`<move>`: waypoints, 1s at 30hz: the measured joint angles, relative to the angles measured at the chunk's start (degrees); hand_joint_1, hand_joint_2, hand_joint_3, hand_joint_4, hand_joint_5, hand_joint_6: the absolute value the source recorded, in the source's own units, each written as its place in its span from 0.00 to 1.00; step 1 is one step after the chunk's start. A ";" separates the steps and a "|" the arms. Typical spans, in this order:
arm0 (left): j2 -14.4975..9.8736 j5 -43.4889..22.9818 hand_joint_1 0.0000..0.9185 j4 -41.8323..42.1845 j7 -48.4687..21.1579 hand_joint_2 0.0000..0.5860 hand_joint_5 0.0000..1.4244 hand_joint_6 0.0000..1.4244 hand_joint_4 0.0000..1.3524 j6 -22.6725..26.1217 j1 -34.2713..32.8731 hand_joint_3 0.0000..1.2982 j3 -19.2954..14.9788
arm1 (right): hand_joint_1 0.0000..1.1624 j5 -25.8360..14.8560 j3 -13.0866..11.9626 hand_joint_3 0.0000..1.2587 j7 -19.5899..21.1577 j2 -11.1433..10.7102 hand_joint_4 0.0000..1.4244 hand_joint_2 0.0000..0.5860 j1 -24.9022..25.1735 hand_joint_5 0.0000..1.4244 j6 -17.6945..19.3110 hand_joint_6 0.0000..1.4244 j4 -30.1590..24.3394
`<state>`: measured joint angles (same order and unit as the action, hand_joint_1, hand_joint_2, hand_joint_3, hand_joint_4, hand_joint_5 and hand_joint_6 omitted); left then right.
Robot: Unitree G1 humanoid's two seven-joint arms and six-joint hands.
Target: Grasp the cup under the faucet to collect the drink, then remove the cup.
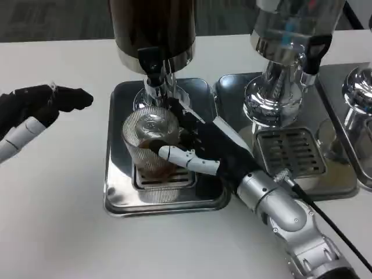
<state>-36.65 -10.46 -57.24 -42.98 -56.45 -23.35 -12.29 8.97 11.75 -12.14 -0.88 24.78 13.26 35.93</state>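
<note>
right hand [200, 148] open around cup [150, 145] | faucet [154, 72] above | second dispenser [285, 64] right

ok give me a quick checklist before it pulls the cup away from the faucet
1. Grip on the cup: not yet. The right hand is open around it from the right side, a finger across its front.
2. Cup under the faucet: ok, it stands on the drip grate directly below.
3. Drink collected: ok in part. Brown liquid shows low in the cup; the exact level is hard to tell.
4. Faucet stopped: cannot tell, no stream is plainly visible.
5. Exit path: ok. The tray in front of the cup is bare, though its raised rim must be cleared.
6. Left hand: ok, it hovers over the table left of the tray, holding nothing.
</note>
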 measured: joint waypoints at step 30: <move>-0.02 0.00 0.00 -0.20 -0.01 0.22 0.25 0.24 0.29 0.03 -0.02 0.37 0.10 | 0.49 -0.27 -0.90 0.00 -2.28 -3.72 0.00 0.34 -3.59 0.00 -1.31 0.05 -5.98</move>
<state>-36.67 -10.46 -57.44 -42.99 -56.42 -23.37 -12.18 8.69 10.85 -14.42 -4.60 21.19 11.95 29.95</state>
